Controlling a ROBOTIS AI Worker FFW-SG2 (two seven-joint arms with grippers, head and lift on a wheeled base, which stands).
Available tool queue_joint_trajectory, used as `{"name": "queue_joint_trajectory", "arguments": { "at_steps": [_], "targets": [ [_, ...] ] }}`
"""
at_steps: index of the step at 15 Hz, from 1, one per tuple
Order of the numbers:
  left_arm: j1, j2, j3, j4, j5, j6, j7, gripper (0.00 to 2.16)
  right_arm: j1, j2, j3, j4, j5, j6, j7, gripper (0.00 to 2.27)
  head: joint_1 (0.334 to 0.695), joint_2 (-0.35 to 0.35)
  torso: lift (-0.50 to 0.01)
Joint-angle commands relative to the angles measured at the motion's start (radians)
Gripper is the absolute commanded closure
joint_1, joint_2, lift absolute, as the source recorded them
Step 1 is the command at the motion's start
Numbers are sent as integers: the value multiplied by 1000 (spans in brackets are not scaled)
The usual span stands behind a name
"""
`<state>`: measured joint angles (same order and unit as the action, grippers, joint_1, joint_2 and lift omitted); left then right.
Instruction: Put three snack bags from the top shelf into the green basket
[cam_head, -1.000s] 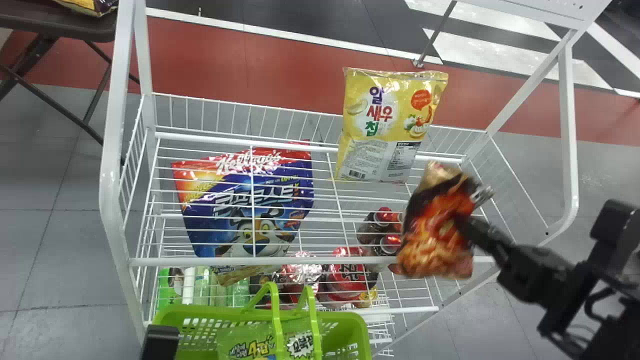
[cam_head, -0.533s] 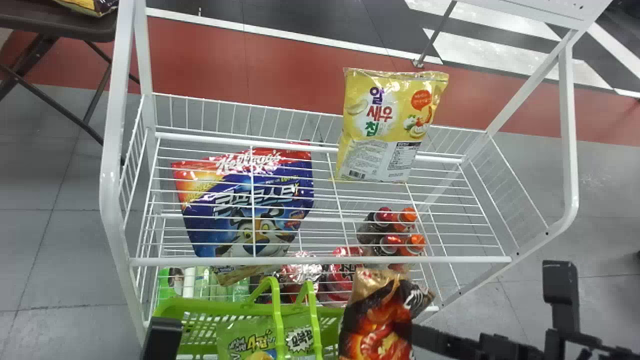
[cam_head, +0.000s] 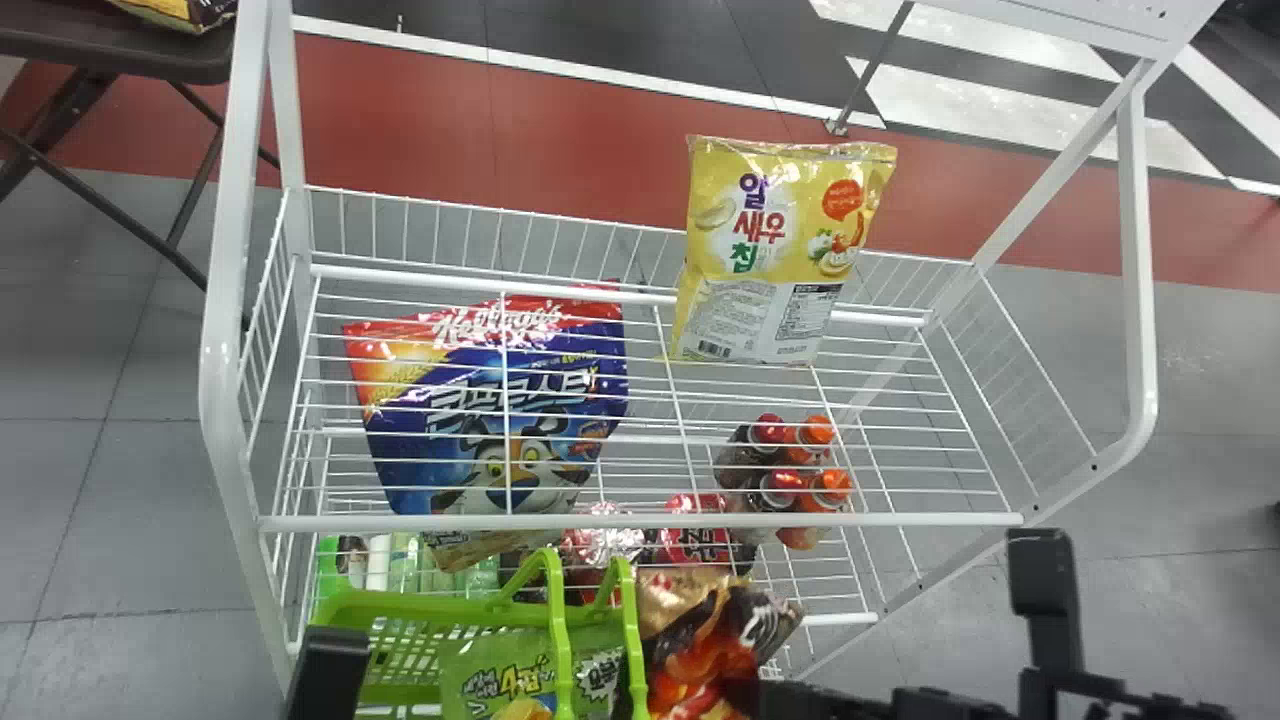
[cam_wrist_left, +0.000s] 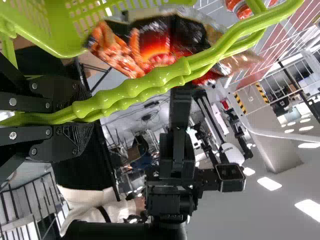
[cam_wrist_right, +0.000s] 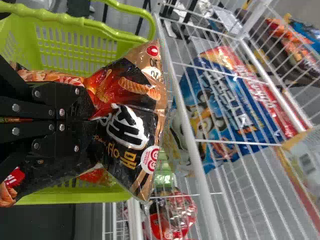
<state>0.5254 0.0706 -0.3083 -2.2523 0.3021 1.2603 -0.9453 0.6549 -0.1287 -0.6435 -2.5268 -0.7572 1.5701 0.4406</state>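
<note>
The right gripper (cam_wrist_right: 77, 120) is holding the black bag (cam_wrist_right: 130, 132), its fingers pinched together on the bag's middle. That grip is leaving both ends sticking out, the nearer one reaching past the basket's rim (cam_wrist_right: 82, 196) toward the shelf. In the head view the bag is hanging at the basket's right side, partly behind a handle (cam_head: 634, 640).

The left gripper (cam_wrist_left: 89, 117) is closing its fingers around both handles, presumably to steady the basket and stop it swinging while things are going in. Gathered together, though, the handles are also spanning the opening, so the bag is probably needing to go down beside them.

The green bag (cam_head: 500, 670) is sitting in the basket, so the black one is looking like the second of three. The yellow bag (cam_head: 770, 250) is standing against the top shelf's back edge, right of the middle, likely leaning there for support; it is seeming the natural third. The blue bag (cam_head: 500, 420) is lying beneath the wires toward the shelf's left end, so it is probably not counting.

The next move is calling for lowering and tilting the black bag inside the rim before letting go; released too soon, it could be catching on a handle or tipping out.
</note>
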Motion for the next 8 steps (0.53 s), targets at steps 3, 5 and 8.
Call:
{"name": "queue_joint_trajectory", "arguments": {
  "at_steps": [3,5,8],
  "targets": [
    [1,0,-3,-3,0,0,0,2142,35,-40,163,115,75,2,-19,2162,695,-350,-48],
    [1,2,-9,-6,0,3,0,2142,38,-46,212,180,90,2,-20,2162,695,-350,-48],
    [15,3,-12,-15,-3,3,0,2142,38,-55,283,269,154,-160,-36,2162,695,-350,-48]
  ]
}}
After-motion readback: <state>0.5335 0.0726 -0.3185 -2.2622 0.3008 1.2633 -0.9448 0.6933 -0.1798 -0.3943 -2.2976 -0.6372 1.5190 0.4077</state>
